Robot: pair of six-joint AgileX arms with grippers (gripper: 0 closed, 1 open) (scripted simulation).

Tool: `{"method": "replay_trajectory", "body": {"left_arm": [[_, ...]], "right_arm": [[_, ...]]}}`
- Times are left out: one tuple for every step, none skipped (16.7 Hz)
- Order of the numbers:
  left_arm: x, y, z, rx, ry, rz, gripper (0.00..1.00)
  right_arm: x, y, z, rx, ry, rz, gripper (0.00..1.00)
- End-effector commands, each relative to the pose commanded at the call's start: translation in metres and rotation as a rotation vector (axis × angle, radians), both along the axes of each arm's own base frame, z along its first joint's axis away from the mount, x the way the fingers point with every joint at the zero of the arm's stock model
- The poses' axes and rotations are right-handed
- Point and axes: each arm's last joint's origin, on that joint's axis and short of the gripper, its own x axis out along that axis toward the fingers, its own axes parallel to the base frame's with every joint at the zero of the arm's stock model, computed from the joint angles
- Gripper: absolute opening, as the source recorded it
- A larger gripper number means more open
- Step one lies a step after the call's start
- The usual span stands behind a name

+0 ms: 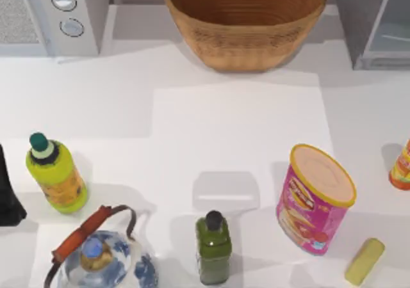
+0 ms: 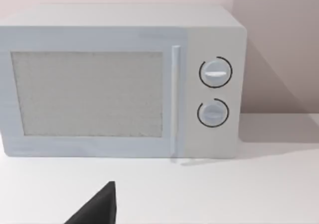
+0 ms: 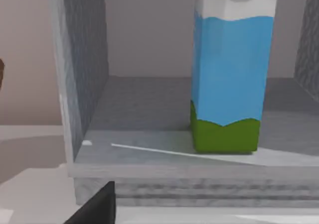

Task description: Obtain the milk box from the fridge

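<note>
The milk box (image 3: 232, 79) stands upright on the grey floor of the fridge (image 3: 84, 59), white at its top, blue on its sides and green low down. The right wrist view looks straight into the fridge's open front, with the box a short way inside. A dark part of my right gripper (image 3: 97, 206) shows low in front of the fridge's sill, apart from the box. The fridge (image 1: 349, 19) sits at the table's far right corner with its pale panel (image 1: 392, 35). My left arm (image 1: 8, 192) is parked at the left edge, and its gripper (image 2: 97, 206) faces the microwave.
A microwave (image 1: 77, 13) with two knobs stands at the far left and a woven basket (image 1: 246, 25) at the far middle. Nearer are a yellow-green bottle (image 1: 56, 176), a blue-and-white teapot (image 1: 102, 259), a green bottle (image 1: 213, 246), a pink snack can (image 1: 314, 201), an orange bottle (image 1: 401, 166) and a yellow block (image 1: 364, 261).
</note>
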Motion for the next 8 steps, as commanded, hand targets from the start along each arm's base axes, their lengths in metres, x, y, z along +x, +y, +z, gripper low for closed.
{"method": "replay_trajectory", "body": {"left_arm": [[0.000, 0.000, 0.000, 0.000, 0.000, 0.000, 1.00], [0.000, 0.000, 0.000, 0.000, 0.000, 0.000, 1.00], [0.000, 0.000, 0.000, 0.000, 0.000, 0.000, 1.00], [0.000, 0.000, 0.000, 0.000, 0.000, 0.000, 1.00], [0.000, 0.000, 0.000, 0.000, 0.000, 0.000, 1.00], [0.000, 0.000, 0.000, 0.000, 0.000, 0.000, 1.00], [0.000, 0.000, 0.000, 0.000, 0.000, 0.000, 1.00], [0.000, 0.000, 0.000, 0.000, 0.000, 0.000, 1.00]], "right_arm": [[0.004, -0.006, -0.004, 0.001, -0.002, 0.001, 1.00], [0.008, -0.011, -0.009, 0.001, -0.003, 0.002, 1.00], [0.011, -0.017, -0.014, 0.002, -0.004, 0.003, 1.00], [0.013, -0.022, -0.020, 0.003, -0.005, 0.005, 1.00], [0.015, -0.026, -0.025, 0.004, -0.006, 0.006, 1.00], [0.016, -0.030, -0.030, 0.005, -0.006, 0.007, 1.00], [0.017, -0.034, -0.034, 0.006, -0.007, 0.008, 1.00], [0.018, -0.037, -0.038, 0.008, -0.006, 0.009, 1.00]]}}
